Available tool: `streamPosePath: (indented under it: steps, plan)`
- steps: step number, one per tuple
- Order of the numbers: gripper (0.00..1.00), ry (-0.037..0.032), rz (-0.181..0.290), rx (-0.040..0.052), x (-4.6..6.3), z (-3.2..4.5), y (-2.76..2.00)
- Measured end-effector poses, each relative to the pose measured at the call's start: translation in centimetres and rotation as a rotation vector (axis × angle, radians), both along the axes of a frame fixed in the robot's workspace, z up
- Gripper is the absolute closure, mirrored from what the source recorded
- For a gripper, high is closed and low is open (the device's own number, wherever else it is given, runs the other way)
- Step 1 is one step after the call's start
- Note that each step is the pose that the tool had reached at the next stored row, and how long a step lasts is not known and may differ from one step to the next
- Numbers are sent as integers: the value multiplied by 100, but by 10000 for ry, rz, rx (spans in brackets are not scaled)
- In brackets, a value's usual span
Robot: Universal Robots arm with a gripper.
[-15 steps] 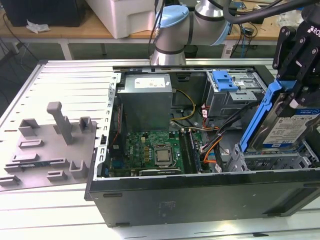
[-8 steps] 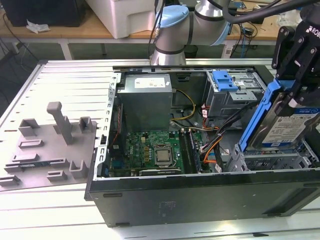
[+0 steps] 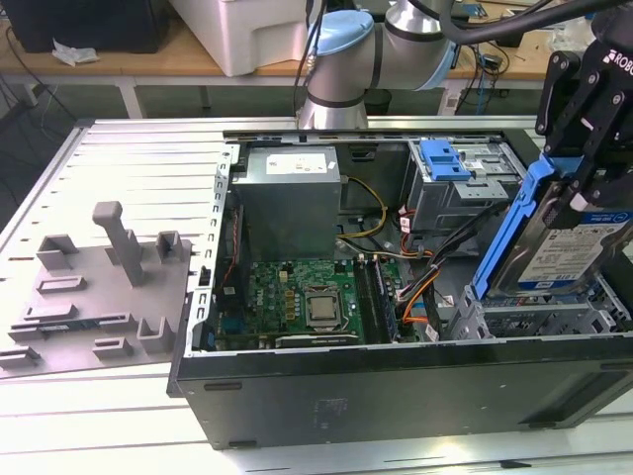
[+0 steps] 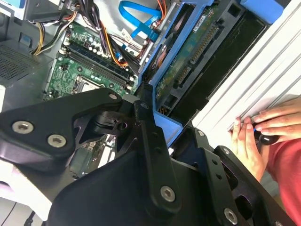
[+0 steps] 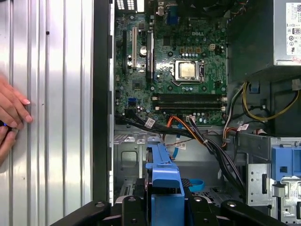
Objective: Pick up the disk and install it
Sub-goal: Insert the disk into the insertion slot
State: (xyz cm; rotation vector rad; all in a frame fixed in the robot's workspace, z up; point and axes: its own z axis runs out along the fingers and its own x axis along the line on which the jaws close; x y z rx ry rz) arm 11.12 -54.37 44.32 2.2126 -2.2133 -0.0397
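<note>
One disk (image 3: 566,252), silver in a blue carrier frame, sat clamped in the gripper (image 3: 577,193), tilted on edge and hanging just beneath it over the metal drive cage (image 3: 539,319) of the open computer case (image 3: 396,391). Lower down and off to the gripper's side lay the green motherboard (image 3: 302,297), with the grey power supply (image 3: 287,193) beyond it. In the second wrist view a person's hands (image 4: 249,146) rested on the ribbed table (image 4: 268,61) outside the case, apart from the gripper.
</note>
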Motion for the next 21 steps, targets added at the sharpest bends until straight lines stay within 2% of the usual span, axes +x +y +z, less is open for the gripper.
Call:
streamPosePath:
  steps: [21]
  plan:
    - [63,0,7,-9,1,-9,-12]
